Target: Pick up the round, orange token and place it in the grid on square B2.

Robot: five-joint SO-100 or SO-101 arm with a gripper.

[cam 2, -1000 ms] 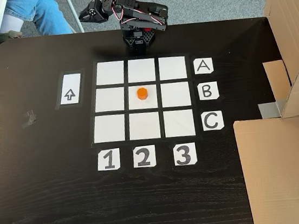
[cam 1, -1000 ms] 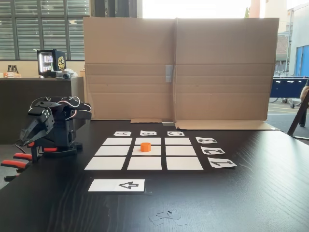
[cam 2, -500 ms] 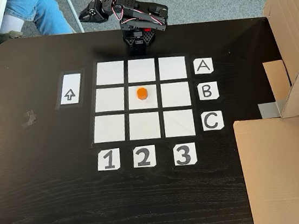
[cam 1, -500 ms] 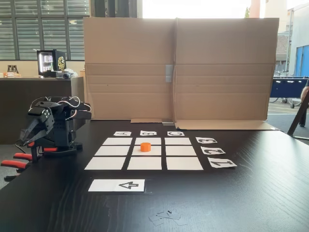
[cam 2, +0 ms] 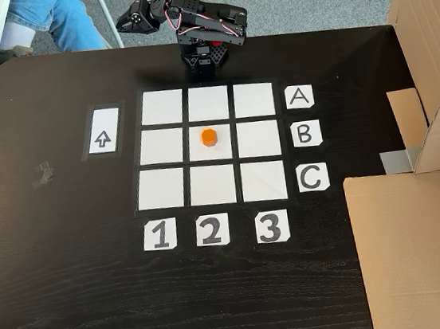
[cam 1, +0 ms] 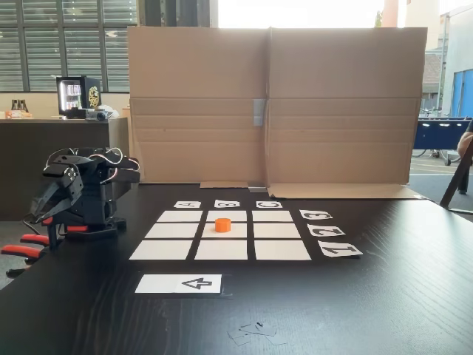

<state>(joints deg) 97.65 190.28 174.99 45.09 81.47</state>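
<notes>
The orange token [cam 1: 222, 224] [cam 2: 209, 138] stands upright on square B2 [cam 1: 238, 231] [cam 2: 223, 153], the centre cell of the grid [cam 1: 168, 249] [cam 2: 162, 107]. It sits a little toward the A row within that cell. The arm is folded over its base at the table edge beyond the A row. My gripper [cam 1: 38, 213] [cam 2: 124, 20] hangs off that edge, well away from the token. Its jaws look shut with nothing between them.
A tall cardboard wall [cam 1: 295, 103] [cam 2: 425, 67] stands past the letter cards. The white arrow strip [cam 1: 178, 283] [cam 2: 103, 131] lies beside column 1. Red clamp handles [cam 1: 22, 250] stick out by the arm's base. A person's leg in jeans [cam 2: 50, 21] is beyond the table.
</notes>
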